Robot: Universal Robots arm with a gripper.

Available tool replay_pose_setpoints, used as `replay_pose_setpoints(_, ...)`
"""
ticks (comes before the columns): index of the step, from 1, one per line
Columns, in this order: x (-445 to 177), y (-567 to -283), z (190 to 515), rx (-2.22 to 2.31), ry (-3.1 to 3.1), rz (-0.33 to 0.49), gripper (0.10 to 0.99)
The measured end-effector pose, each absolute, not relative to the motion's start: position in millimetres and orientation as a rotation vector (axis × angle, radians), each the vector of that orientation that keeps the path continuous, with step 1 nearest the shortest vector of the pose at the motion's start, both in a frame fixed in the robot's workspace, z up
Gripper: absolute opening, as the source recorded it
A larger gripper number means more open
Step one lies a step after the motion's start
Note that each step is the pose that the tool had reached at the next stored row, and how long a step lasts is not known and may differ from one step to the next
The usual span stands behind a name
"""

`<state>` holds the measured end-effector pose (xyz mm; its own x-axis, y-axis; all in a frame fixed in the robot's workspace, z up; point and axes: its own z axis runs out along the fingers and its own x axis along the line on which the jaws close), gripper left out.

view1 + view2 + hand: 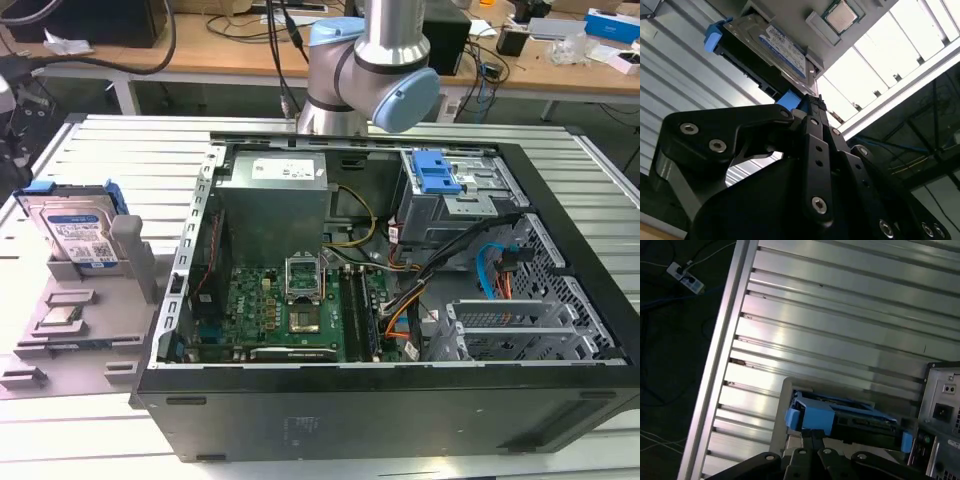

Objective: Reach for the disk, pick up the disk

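Note:
The disk (78,232) stands on edge in a grey holder (132,262) at the exterior view's left, a silver drive with a white-and-blue label and blue side rails. Both wrist views look past my gripper toward it: the disk (771,49) shows its label in the second, and in the first the disk (855,416) is seen edge-on with its blue rail toward me. My gripper (811,434) (813,102) points at the near blue rail, some way short of it. Its fingers are shut together with nothing between them.
An open computer case (380,425) fills the middle and right of the ribbed metal table (120,150). The arm's base (370,75) rises behind the case. A small square chip (60,318) (840,14) lies on the grey holder tray next to the disk.

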<state>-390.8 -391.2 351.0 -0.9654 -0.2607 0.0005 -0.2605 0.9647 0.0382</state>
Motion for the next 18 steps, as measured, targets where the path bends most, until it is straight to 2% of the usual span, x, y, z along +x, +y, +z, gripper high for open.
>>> replay_pose_setpoints(18, -390.8, -391.2, 351.0, 1.0, -2.964, -0.056, 0.106)
